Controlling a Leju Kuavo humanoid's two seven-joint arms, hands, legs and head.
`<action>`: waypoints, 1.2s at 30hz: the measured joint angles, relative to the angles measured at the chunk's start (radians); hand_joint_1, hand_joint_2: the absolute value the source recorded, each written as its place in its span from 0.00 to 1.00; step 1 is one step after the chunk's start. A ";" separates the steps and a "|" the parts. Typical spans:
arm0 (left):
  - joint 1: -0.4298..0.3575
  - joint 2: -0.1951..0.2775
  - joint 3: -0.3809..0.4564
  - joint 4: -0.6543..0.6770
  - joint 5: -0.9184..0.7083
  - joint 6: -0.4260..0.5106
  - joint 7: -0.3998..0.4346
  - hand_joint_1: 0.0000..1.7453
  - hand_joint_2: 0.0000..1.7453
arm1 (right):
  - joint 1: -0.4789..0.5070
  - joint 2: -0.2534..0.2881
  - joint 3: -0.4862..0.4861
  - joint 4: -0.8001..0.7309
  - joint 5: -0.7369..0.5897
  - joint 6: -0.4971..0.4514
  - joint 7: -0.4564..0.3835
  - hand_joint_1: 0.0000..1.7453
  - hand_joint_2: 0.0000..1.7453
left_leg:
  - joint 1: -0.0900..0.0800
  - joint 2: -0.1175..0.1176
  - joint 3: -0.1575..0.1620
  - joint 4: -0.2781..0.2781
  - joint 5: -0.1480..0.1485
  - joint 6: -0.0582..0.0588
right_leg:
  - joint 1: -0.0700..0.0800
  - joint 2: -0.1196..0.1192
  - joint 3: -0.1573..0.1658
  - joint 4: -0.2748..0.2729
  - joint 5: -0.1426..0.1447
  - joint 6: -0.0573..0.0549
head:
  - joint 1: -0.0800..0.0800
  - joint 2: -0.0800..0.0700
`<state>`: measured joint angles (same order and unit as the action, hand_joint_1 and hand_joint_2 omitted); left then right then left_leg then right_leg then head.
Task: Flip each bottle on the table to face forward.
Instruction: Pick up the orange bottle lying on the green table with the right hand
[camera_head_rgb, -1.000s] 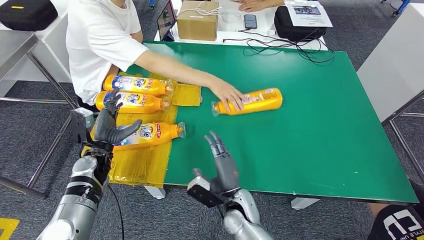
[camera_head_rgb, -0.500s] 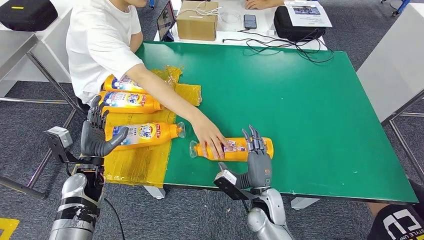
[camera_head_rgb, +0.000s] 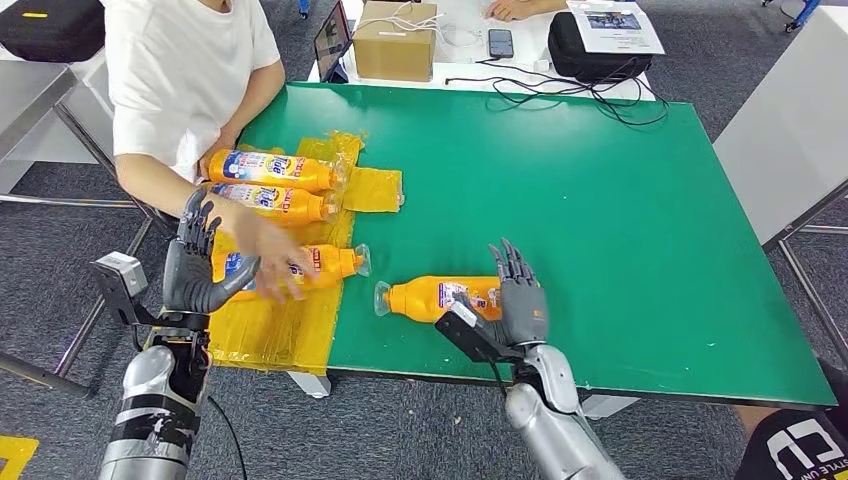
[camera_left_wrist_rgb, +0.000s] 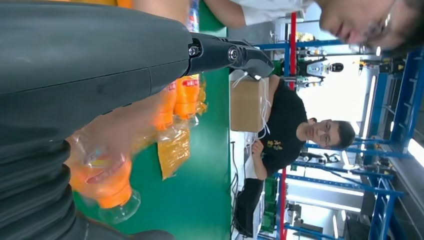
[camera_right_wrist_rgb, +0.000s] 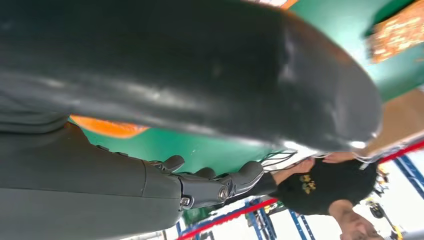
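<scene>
Orange bottle (camera_head_rgb: 445, 298) lying on green table (camera_head_rgb: 620, 230), right hand (camera_head_rgb: 520, 305) spread over it, left hand (camera_head_rgb: 195, 265) spread

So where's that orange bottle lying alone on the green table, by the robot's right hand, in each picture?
Head view: the bottle lies near the table's front edge, just left of the right hand.
Left wrist view: I cannot pick it out among the blurred orange bottles.
Right wrist view: an orange sliver beside the fingers.
Shared landmark: the green table.

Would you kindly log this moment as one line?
right hand: open, at lone orange plastic bottle | left hand: open, idle | person's hand: over bottle on yellow sheet
</scene>
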<state>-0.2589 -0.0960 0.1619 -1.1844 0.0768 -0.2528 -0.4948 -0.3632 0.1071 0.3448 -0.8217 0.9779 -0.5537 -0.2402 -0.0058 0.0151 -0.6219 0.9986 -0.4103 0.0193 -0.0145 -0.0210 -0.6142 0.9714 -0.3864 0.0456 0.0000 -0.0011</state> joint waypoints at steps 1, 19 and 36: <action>-0.004 -0.001 -0.002 0.000 -0.002 0.000 0.000 0.00 1.00 | -0.021 -0.005 -0.002 0.024 0.012 0.000 0.009 0.00 0.00 | 0.000 0.000 0.000 0.000 0.000 0.000 | 0.000 0.000 0.000 0.000 0.000 0.000 | 0.000 0.000; -0.025 -0.004 -0.006 0.018 -0.011 -0.004 -0.002 0.00 1.00 | -0.152 -0.019 -0.004 0.220 0.086 0.070 0.036 0.00 1.00 | 0.000 0.000 0.000 0.000 0.000 0.000 | 0.000 0.000 0.000 0.000 0.000 0.000 | 0.000 0.000; -0.028 -0.004 -0.006 0.017 -0.034 -0.012 -0.018 0.00 1.00 | -0.119 -0.011 0.012 0.132 -0.006 0.122 -0.082 0.00 1.00 | 0.000 0.000 0.000 0.000 0.000 0.000 | 0.000 0.000 0.000 0.000 0.000 0.000 | 0.000 0.000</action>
<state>-0.2864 -0.0999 0.1556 -1.1669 0.0429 -0.2644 -0.5132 -0.4826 0.0957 0.3567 -0.6900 0.9722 -0.4314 -0.3222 -0.0057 0.0151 -0.6219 0.9986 -0.4102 0.0192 -0.0144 -0.0209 -0.6141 0.9715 -0.3864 0.0456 0.0000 -0.0011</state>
